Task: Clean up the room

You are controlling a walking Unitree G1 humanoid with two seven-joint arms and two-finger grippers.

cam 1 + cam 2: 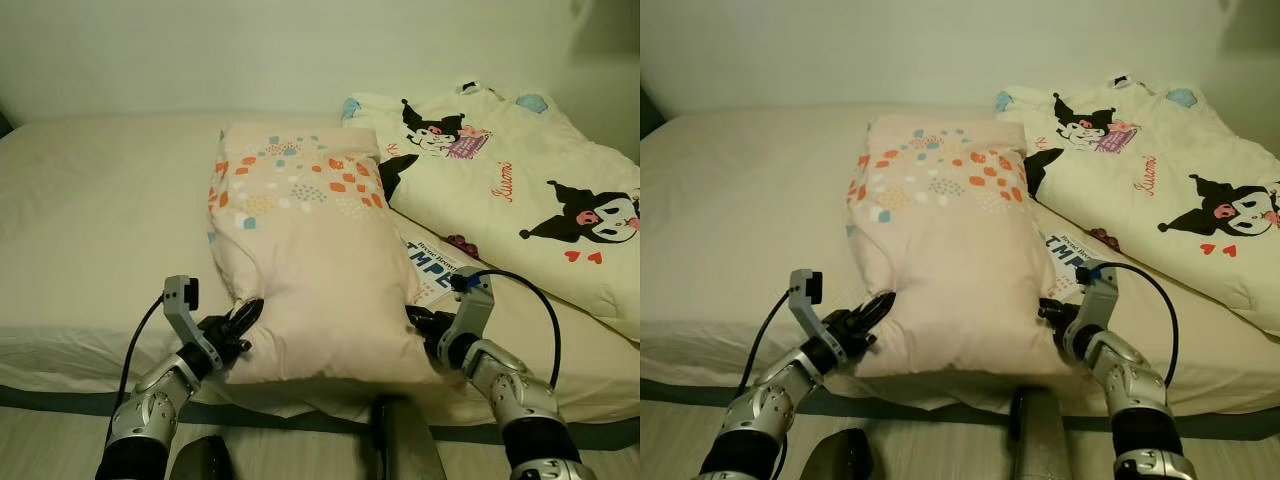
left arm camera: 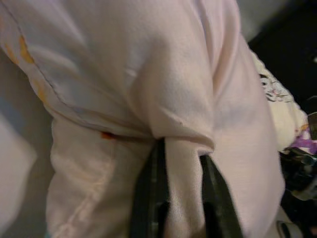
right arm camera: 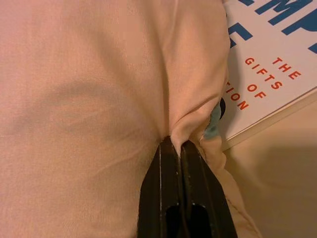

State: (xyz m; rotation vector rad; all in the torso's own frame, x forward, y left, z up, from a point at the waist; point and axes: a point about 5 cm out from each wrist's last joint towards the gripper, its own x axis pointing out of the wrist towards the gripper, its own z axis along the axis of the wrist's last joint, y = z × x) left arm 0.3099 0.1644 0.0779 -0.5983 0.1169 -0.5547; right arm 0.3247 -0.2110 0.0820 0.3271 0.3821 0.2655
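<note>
Pillow [image 1: 310, 260]: pale pink with a band of coloured specks near its far end; it lies lengthwise on the bed [image 1: 90, 220], its near end at the mattress edge, between the two arms

Left gripper [image 1: 238, 322]: at the pillow's near left corner; in the left wrist view a fold of the cover sits pinched between the black fingers [image 2: 148, 198], so it is clamped on fabric

Right gripper [image 1: 1048, 313]: at the near right corner; in the right wrist view the fingers [image 3: 171, 193] are pressed together on a thin ridge of the cover

Beside it: a book [image 3: 277, 64] with blue and orange lettering lies partly under the pillow's right edge; a cartoon-print quilt [image 1: 520, 190] is spread further right

Handling: likely light, soft and floppy; the middle should sag when raised; the cover may slide over the filling, so a thin pinch could slip

Where to hold: the two near corners, as now; a deeper bite taking in some filling seems safer

Risk: the book may be dragged along as the pillow shifts
</note>
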